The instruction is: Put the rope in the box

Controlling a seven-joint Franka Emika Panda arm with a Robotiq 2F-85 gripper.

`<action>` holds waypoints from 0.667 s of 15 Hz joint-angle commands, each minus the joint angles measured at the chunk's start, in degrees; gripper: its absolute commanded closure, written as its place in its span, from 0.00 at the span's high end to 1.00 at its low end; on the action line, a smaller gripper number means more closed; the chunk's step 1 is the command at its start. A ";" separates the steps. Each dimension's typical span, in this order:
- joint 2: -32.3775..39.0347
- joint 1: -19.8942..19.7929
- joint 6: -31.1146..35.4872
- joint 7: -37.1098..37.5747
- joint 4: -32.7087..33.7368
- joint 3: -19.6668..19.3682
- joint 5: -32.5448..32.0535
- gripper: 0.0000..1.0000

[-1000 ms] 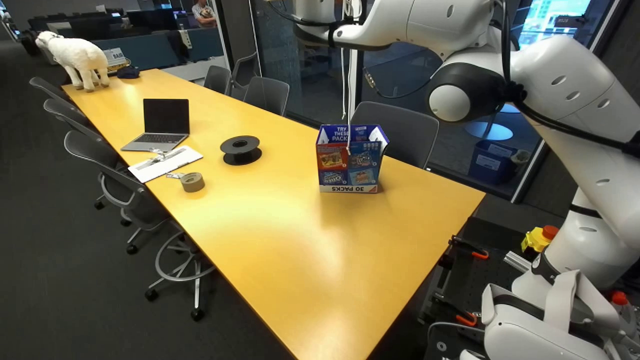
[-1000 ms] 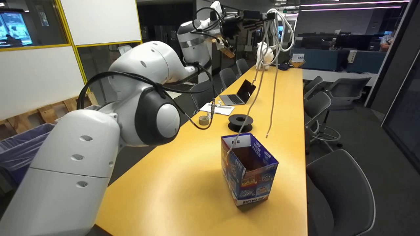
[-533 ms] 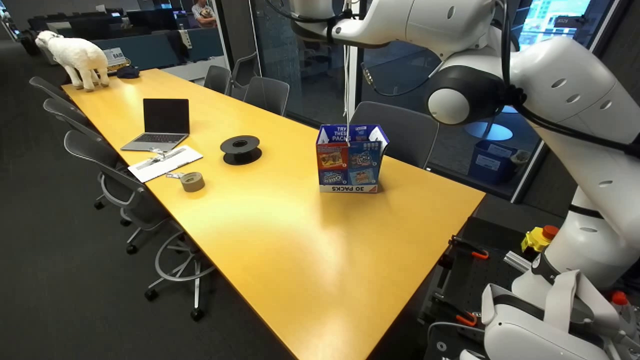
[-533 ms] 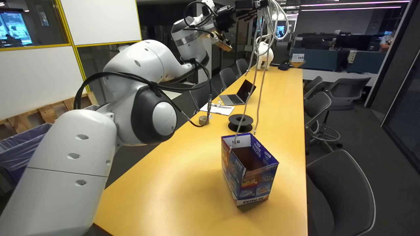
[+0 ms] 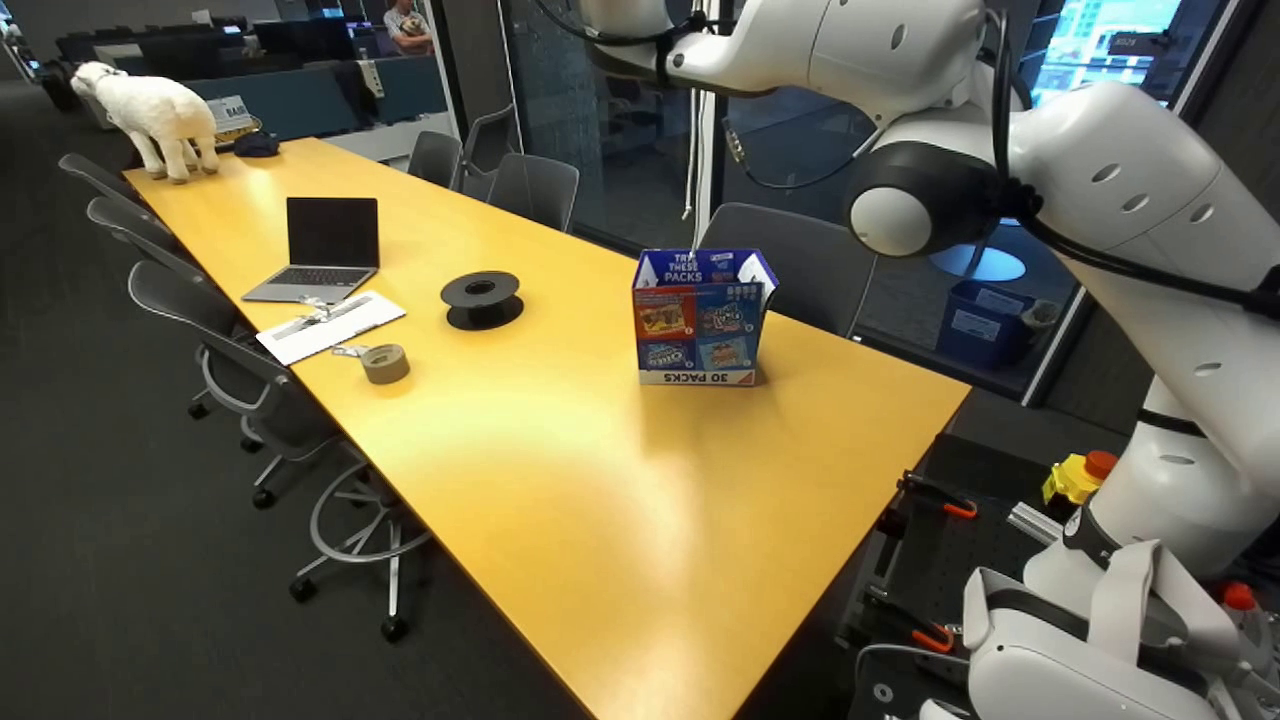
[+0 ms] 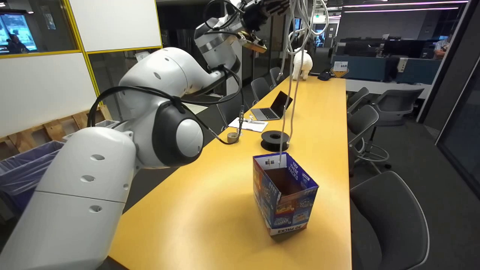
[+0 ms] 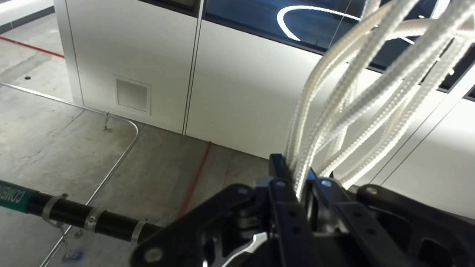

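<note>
Rope (image 7: pixel 389 78) pinched fast in the hand (image 7: pixel 297 178), loops hanging above the worktop (image 6: pixel 210 217) and one end near the rim of the box (image 6: pixel 268 195), so judged grasp and lift done, with lowering and release left to do.

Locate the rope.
The rope is clamped in the end effector, right of centre in the wrist view; in an exterior view it dangles right of the arm, toward the box.

The yellow table (image 5: pixel 560 490) carries a box (image 5: pixel 698 330), spool (image 5: pixel 482 301), tape (image 5: pixel 386 370) and laptop (image 5: pixel 330 240).
</note>
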 commanded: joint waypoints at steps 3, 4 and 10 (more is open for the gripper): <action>1.11 -1.17 -1.09 -0.37 1.01 0.81 -3.50 0.09; 1.40 -1.37 -1.13 -0.49 1.12 0.93 -3.69 0.09; 2.19 -1.67 -1.99 -1.38 1.15 1.15 -3.68 0.09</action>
